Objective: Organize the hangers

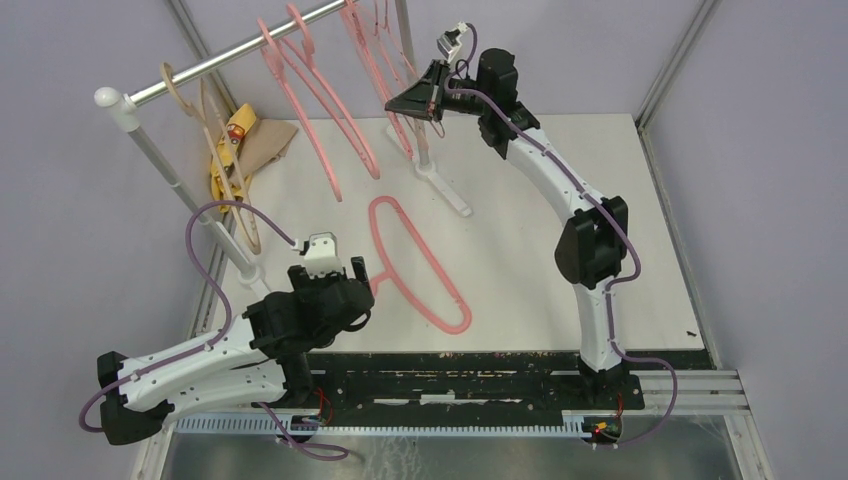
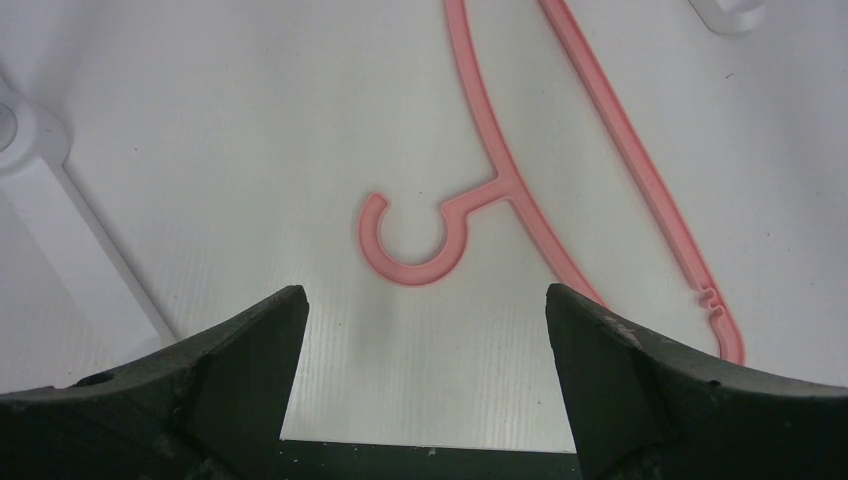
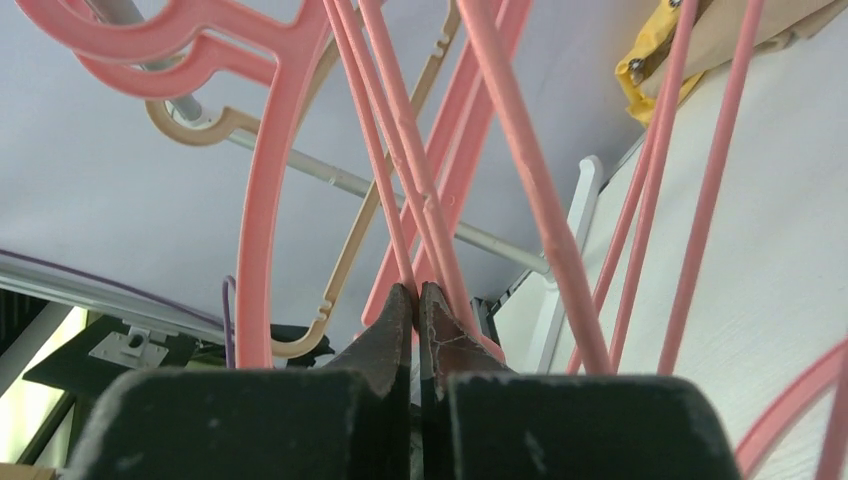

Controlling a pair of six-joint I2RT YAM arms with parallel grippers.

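A thick pink plastic hanger (image 1: 415,265) lies flat on the white table; its hook (image 2: 415,240) is just ahead of my left gripper (image 2: 425,330), which is open, empty and low over the table, also shown in the top view (image 1: 360,272). A beige hanger (image 1: 215,140), pink plastic hangers (image 1: 320,110) and thin pink wire hangers (image 1: 385,70) hang on the silver rail (image 1: 230,60). My right gripper (image 1: 393,104) is raised by the rail. In its wrist view it (image 3: 416,295) is shut on a thin pink wire hanger (image 3: 385,170).
The rack's white feet stand on the table (image 1: 445,185), one beside my left gripper (image 2: 60,230). A yellow and tan cloth (image 1: 250,140) lies behind the left post. Metal frame posts (image 1: 665,70) border the table at the back corners.
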